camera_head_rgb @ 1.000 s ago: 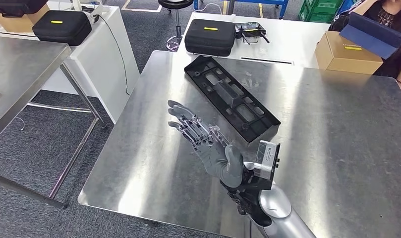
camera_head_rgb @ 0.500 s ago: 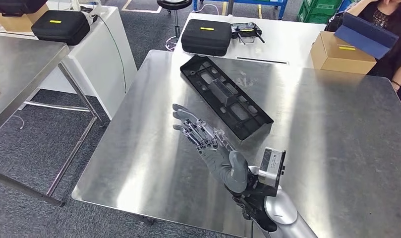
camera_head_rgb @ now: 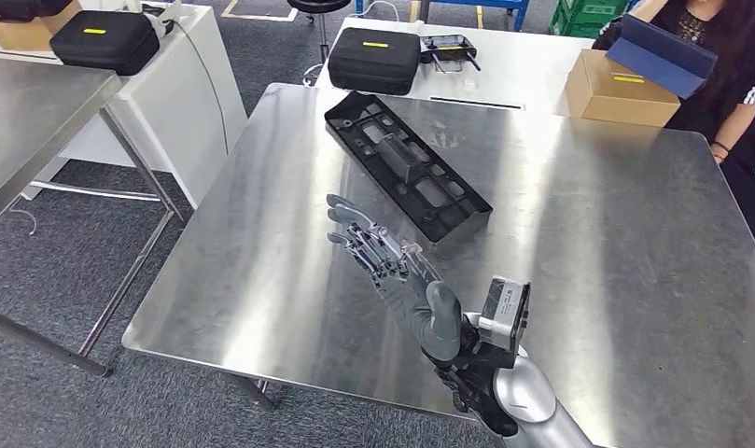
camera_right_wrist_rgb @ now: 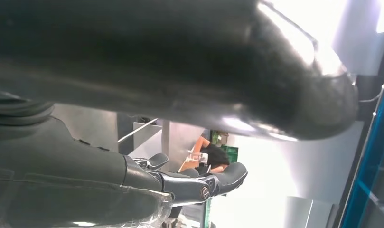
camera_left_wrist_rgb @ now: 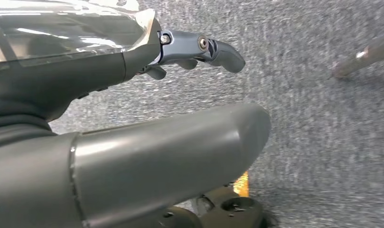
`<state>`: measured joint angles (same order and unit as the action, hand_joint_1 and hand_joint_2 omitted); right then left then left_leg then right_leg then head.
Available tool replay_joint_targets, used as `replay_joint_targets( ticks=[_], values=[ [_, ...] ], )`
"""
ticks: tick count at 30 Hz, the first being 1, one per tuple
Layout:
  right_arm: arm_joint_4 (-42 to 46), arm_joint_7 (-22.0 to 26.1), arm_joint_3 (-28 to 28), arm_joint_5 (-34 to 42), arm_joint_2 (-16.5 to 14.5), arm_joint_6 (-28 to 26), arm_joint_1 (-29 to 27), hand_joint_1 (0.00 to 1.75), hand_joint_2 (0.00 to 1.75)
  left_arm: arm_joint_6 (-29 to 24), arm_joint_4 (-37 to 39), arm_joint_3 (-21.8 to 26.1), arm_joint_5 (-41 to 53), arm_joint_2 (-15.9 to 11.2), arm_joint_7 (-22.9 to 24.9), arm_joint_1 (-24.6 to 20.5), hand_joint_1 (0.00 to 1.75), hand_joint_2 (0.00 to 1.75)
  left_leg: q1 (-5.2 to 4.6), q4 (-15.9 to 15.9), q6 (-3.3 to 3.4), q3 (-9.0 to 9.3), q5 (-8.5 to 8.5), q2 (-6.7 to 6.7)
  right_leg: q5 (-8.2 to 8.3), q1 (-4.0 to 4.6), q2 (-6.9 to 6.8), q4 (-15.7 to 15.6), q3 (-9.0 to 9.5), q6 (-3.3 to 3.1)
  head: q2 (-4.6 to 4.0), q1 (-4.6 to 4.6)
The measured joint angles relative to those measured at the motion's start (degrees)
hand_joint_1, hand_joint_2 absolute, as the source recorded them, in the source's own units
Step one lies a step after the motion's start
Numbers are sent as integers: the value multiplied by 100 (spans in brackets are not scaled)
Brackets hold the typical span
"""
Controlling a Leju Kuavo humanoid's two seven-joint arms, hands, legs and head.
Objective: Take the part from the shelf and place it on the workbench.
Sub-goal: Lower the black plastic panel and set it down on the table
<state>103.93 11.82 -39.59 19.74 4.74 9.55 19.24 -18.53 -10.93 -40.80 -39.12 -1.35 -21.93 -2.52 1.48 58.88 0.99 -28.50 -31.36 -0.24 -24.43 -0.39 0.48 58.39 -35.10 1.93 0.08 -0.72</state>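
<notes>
The part (camera_head_rgb: 406, 166), a long black plastic tray-like moulding with ribs and cut-outs, lies flat and slantwise on the steel workbench (camera_head_rgb: 597, 233), toward its far left. My right hand (camera_head_rgb: 392, 266) hovers over the bench just short of the part's near end, fingers stretched out and apart, nothing in it. The right wrist view shows the same hand (camera_right_wrist_rgb: 133, 180) with straight fingers (camera_right_wrist_rgb: 218, 180) and an empty palm. My left hand (camera_left_wrist_rgb: 133, 142) hangs over grey carpet, thumb and a dark finger (camera_left_wrist_rgb: 204, 50) apart, holding nothing.
A white table behind the bench carries a black case (camera_head_rgb: 373, 58) and a cardboard box (camera_head_rgb: 621, 89). A person (camera_head_rgb: 728, 65) sits at the back right with a blue folder (camera_head_rgb: 660, 54). Another steel table (camera_head_rgb: 28, 121) stands left, across a carpeted gap.
The whole picture has shifted: the camera moved, so bench and part sit higher and further left. My right hand stays open, a little farther from the part.
</notes>
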Motion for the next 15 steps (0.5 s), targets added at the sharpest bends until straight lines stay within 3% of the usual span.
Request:
replay_joint_targets(
  ticks=[3, 4, 5, 7, 9, 10, 12, 14, 15],
  values=[
    [0, 4, 20, -14, -4, -2, -3, 0, 0, 9, 0, 1, -25, 3, -2, -4, 0, 0, -54, -82, 60, -54, 96, 16, 70, -12, -12, -11, -38, 125, 0, 0],
    [0, 5, 27, -16, -3, -4, -3, 0, 0, 11, 0, 1, -33, 4, -2, -6, 0, 0, -54, -108, 105, -91, 155, 27, 0, -13, -13, 59, -96, 133, -1, 11],
    [0, 5, 34, -17, -2, -5, -4, 0, 0, 13, 0, 2, -37, 3, -2, -8, 0, 0, -49, -133, 149, -145, 221, 42, -153, -13, -13, 242, -190, 115, -1, 21],
    [-3, 5, 44, -18, 1, -7, -14, 0, 0, 22, 0, 3, -39, -2, -4, -14, 0, 0, -56, -137, 203, -278, 331, 63, -608, -25, -15, 917, -437, 55, 0, 47],
    [-10, 5, 50, -20, 4, -7, -38, 0, 0, 42, 0, 3, -40, -2, -10, -12, 0, 0, -67, -129, 207, -419, 433, 80, -851, -33, -16, 1499, -544, 91, 0, 51],
    [-13, 5, 51, -20, 4, -8, -48, 0, 0, 54, 0, 3, -40, -1, -14, -11, 0, 0, -69, -126, 198, -480, 478, 84, -827, -36, -17, 1519, -457, 144, 0, 53],
    [-15, 5, 51, -20, 5, -8, -58, 0, 0, 76, 0, 3, -40, 4, -18, -11, 0, 0, -68, -120, 169, -565, 553, 87, -625, -46, -25, 939, 29, 246, 0, 54],
    [-15, 5, 51, -20, 3, -8, -52, 0, 0, 89, 0, 3, -40, 8, -19, -12, 0, 0, -83, -108, 127, -613, 603, 84, -540, -43, -39, 112, 604, 252, 0, 55],
    [-15, 5, 51, -20, 2, -8, -49, 0, 0, 90, 0, 3, -40, 8, -19, -12, 0, 0, -91, -104, 111, -624, 615, 82, -550, -38, -44, -130, 769, 238, -1, 56]
  ],
)
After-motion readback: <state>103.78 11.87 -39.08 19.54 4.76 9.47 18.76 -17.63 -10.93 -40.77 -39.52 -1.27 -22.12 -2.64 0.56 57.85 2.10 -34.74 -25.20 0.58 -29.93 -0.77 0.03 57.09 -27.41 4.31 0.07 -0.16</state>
